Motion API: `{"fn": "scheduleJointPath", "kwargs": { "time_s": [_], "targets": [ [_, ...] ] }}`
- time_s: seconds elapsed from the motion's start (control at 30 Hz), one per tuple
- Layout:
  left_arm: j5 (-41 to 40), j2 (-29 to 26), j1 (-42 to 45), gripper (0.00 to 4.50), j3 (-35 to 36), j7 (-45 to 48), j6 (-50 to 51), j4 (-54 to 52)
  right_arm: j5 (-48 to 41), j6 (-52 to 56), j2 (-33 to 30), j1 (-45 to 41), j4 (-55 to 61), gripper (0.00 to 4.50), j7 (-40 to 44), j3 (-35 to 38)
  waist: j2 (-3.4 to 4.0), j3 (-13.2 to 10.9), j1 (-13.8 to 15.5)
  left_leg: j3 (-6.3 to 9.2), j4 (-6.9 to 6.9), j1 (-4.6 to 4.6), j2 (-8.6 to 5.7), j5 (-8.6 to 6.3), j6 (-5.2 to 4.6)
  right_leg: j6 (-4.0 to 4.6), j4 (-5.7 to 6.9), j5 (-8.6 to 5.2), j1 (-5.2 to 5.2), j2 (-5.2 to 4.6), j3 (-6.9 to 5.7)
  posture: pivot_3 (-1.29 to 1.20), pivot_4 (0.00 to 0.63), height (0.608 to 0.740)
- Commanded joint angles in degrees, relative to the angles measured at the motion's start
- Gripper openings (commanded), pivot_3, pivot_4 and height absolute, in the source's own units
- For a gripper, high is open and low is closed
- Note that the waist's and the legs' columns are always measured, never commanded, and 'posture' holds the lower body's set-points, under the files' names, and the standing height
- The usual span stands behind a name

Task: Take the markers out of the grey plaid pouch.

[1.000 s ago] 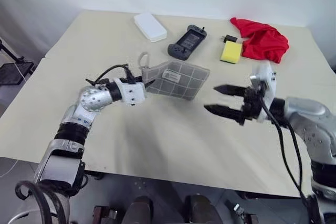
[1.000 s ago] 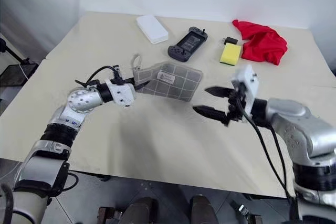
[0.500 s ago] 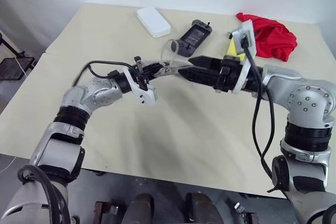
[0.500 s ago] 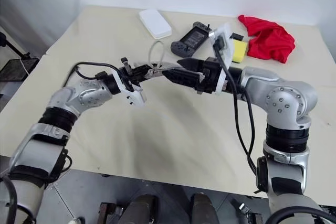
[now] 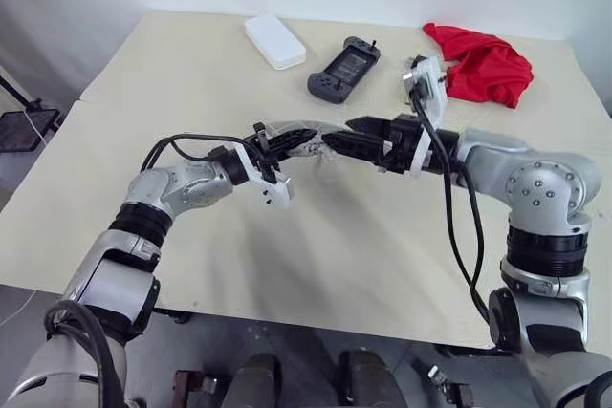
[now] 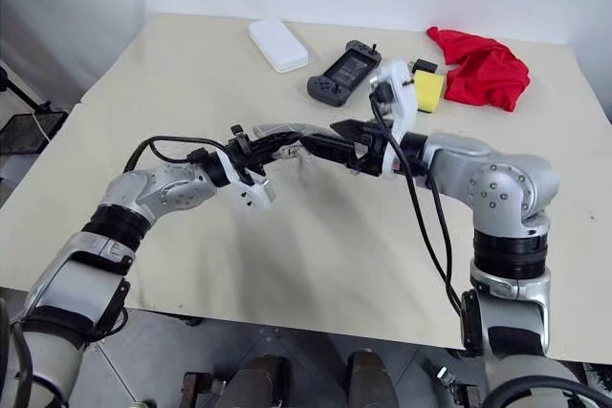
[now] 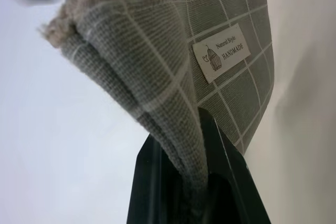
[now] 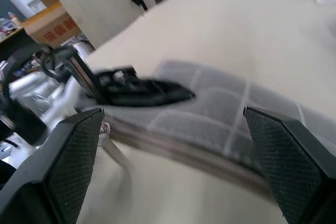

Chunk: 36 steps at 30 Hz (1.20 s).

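The grey plaid pouch [image 8: 210, 114] is blurred, its contents hidden; frame edges crop it.

The left gripper [image 7: 197, 192] pinches a fold of the grey plaid pouch [image 7: 157, 61] between its 2 black fingers [image 7: 226, 166]; a white label [image 7: 220, 53] apparently reads "HANDMADE".

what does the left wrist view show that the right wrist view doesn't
Left wrist view: the pouch's white label, and the left tool shut on a fold of the fabric. Right wrist view: the right tool open wide toward the pouch, with tabletop behind. Both: the grey plaid pouch.
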<state>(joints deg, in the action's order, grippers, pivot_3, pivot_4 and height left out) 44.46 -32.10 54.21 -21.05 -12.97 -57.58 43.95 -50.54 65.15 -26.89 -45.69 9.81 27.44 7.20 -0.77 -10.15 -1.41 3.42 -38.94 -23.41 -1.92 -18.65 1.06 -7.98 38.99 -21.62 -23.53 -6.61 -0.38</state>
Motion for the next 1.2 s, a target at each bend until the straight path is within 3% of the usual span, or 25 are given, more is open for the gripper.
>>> {"fn": "scheduleJointPath", "kwargs": {
  "time_s": [0.03, 0.23, 0.43, 1.0, 1.1, 1.2],
  "targets": [
    [-9.9, 1.3, -0.9, 0.00, 2.6, 5.5, 0.2, 0.0, 5.3, -11.0, -3.3, 2.3, 2.2, 4.46, 6.6, -0.2, 0.00, 0.0, 0.0, 0.00, 0.00, 0.00, -0.06, 0.01, -0.03, -0.03, -0.01, 0.01, 0.00, -0.03, 0.00, 0.00, 0.150, 0.740],
    [-23.3, 3.4, -4.3, 0.00, 3.4, 19.2, 2.5, -0.7, 10.8, -24.4, -5.8, 4.6, 2.1, 4.46, 15.0, -0.2, 0.00, 0.0, -0.2, 0.00, -0.04, 0.00, -0.26, 0.04, -0.08, -0.11, -0.07, 0.06, 0.04, -0.04, -0.01, 0.00, 0.150, 0.740],
    [-29.9, 5.4, -6.1, 0.00, 6.2, 25.6, 7.5, -3.0, 8.8, -22.2, -7.3, 6.8, 9.7, 4.46, 18.8, -3.4, 0.00, 0.0, -0.2, 0.01, -0.13, 0.01, -0.20, 0.07, -0.05, -0.11, -0.02, 0.06, 0.05, -0.02, -0.02, 0.00, 0.150, 0.740],
    [-31.6, 9.5, -10.5, 0.00, 9.3, 29.5, 14.7, -10.7, 8.8, -11.5, 0.2, 6.5, 9.3, 4.46, 5.7, -5.8, 0.00, 0.0, -0.2, 0.06, -0.20, 0.04, -0.23, 0.20, -0.07, -0.26, -0.03, 0.15, 0.15, -0.07, -0.01, 0.00, 0.150, 0.740],
    [-31.3, 9.6, -10.3, 0.00, 9.6, 29.7, 14.9, -10.7, 8.5, -11.2, 1.5, 5.7, 8.7, 3.87, 5.2, -6.1, 0.00, 0.0, -0.2, 0.06, -0.20, 0.04, -0.24, 0.21, -0.08, -0.25, -0.01, 0.15, 0.15, -0.08, -0.01, 0.00, 0.150, 0.740],
    [-31.0, 9.7, -10.2, 0.00, 9.8, 29.8, 15.0, -10.7, 8.8, -11.3, 2.5, 5.4, 8.6, 2.92, 5.0, -6.5, 0.00, 0.0, -0.2, 0.06, -0.19, 0.04, -0.25, 0.22, -0.08, -0.26, 0.00, 0.15, 0.15, -0.07, -0.01, 0.00, 0.150, 0.740]
  ]
}}
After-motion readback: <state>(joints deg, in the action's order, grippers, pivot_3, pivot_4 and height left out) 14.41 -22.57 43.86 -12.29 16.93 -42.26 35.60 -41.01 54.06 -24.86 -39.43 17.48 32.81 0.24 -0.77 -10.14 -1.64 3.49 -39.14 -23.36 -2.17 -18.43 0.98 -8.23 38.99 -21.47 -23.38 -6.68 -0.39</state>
